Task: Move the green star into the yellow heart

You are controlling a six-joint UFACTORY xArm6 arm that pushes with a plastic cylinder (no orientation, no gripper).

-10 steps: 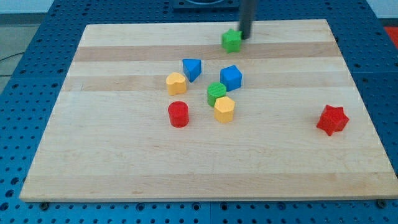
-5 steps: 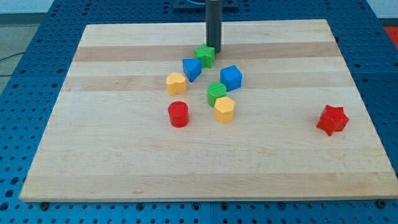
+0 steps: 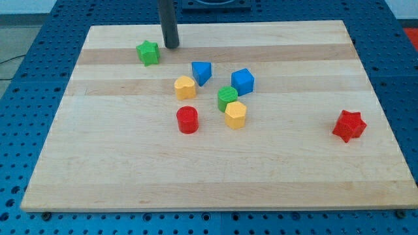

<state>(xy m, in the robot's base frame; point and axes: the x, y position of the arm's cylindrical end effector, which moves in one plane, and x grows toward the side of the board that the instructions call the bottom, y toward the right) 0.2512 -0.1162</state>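
Note:
The green star (image 3: pixel 149 53) lies near the board's top left. My tip (image 3: pixel 172 46) stands just to its right and slightly above it, a small gap apart. The yellow heart (image 3: pixel 185 87) sits toward the middle of the board, below and to the right of the star. The rod rises from the tip out of the view's top.
A blue triangular block (image 3: pixel 202 72) lies just right of the heart, a blue cube (image 3: pixel 242 81) further right. A green round block (image 3: pixel 227 98), a yellow hexagonal block (image 3: pixel 236 115) and a red cylinder (image 3: pixel 187 120) cluster below. A red star (image 3: pixel 349 126) sits at the right.
The green star has slid left along the top of the board, from above the blue cube past the blue triangular block. My tip moved left with it. Other blocks stayed put.

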